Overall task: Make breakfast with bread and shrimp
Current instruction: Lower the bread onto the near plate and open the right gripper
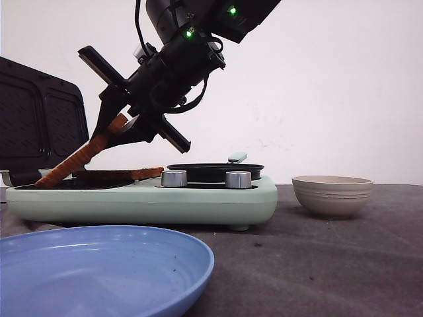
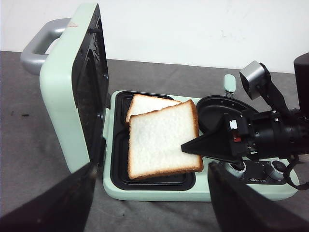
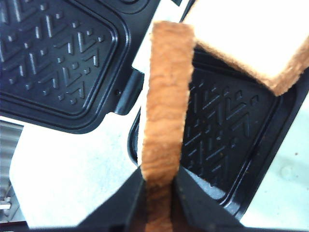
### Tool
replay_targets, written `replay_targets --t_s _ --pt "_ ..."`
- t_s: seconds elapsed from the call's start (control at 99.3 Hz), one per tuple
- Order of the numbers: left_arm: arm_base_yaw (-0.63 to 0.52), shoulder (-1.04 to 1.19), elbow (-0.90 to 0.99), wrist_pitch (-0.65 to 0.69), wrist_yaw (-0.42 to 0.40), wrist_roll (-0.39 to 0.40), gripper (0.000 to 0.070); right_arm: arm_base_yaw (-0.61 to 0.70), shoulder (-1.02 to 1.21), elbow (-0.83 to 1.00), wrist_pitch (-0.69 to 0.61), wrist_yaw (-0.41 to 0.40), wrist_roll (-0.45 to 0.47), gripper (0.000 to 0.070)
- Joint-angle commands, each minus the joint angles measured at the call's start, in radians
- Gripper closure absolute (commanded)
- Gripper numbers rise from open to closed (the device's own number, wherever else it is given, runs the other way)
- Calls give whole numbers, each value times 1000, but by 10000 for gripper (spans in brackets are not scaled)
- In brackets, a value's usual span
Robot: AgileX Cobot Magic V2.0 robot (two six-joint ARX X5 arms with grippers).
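Pinching one tilted bread slice [image 1: 79, 158] by its crust, the right gripper [image 3: 159, 191] leans it over the other slice [image 2: 145, 104] in the sandwich maker [image 1: 198, 201]; left gripper [image 2: 149, 203] hangs wide open, empty.

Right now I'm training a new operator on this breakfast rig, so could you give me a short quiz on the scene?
1. True or false: the right pincer grips a tilted bread slice by its edge.
2. How many bread slices are at the sandwich maker? A) one B) two C) three
3. Fill in: the plate nearest the front camera is ___ in colour.

Key: 1 true; 2 B; 3 blue.
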Motion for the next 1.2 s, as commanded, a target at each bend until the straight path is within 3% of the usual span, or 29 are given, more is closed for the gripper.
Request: replay_targets --t_s 0.0,0.091,0.201,0.554,0.695,1.188 --pt "-1 1 7 14 -2 5 317 12 26 25 10 6 -27 560" --pt "-1 1 7 14 -2 5 317 11 26 25 10 8 -38 347" --pt "-1 1 7 15 -2 5 317 13 26 25 8 8 -52 287" --pt "-1 1 7 18 -2 5 317 17 26 30 -39 16 -108 281" --pt "-1 1 7 18 -2 5 317 18 26 54 -125 54 -161 215" --pt "-1 1 7 18 -2 5 317 18 16 63 -153 50 -198 215"
